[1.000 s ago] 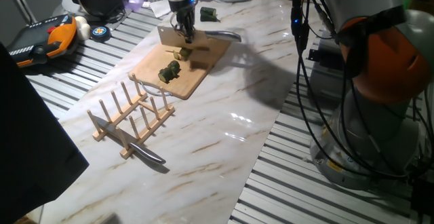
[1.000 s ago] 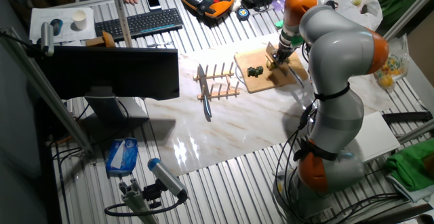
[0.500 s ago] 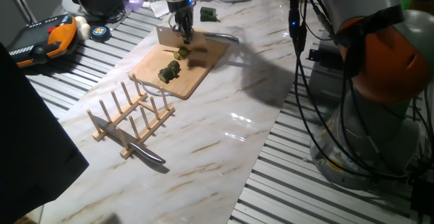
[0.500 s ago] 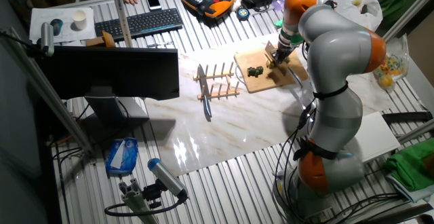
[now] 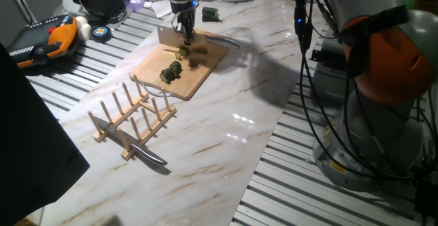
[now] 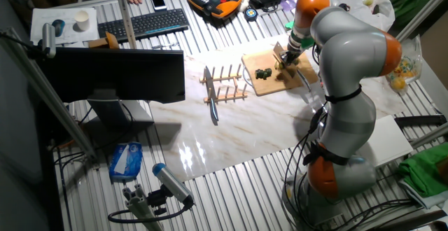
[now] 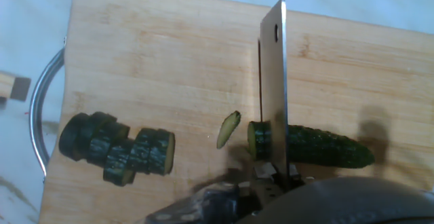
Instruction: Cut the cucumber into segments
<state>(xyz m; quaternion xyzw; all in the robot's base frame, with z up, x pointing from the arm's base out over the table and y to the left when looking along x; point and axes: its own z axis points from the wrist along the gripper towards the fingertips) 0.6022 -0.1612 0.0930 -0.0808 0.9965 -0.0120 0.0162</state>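
On the wooden board (image 7: pixel 169 54) lies the cucumber (image 7: pixel 319 146), dark green, near the board's right side. A cleaver (image 7: pixel 272 81) stands edge-down across it, with a short piece (image 7: pixel 259 141) showing just left of the blade. A thin slice (image 7: pixel 228 129) lies beside that. Several cut segments (image 7: pixel 115 148) sit clustered at the board's left. My gripper (image 5: pixel 183 27) is over the cucumber (image 5: pixel 183 50), shut on the cleaver's blade. The segments (image 5: pixel 171 72) lie nearer the board's front end.
A wooden dish rack (image 5: pixel 130 113) stands in front of the board (image 5: pixel 198 72), with a knife (image 5: pixel 130 142) lying across it. A small dark green stub (image 5: pixel 210 13) sits on the marble behind the board. An orange pendant (image 5: pixel 48 38) lies at the left.
My gripper and the cleaver have shifted very slightly over the cucumber. The cut segments have stayed in place.
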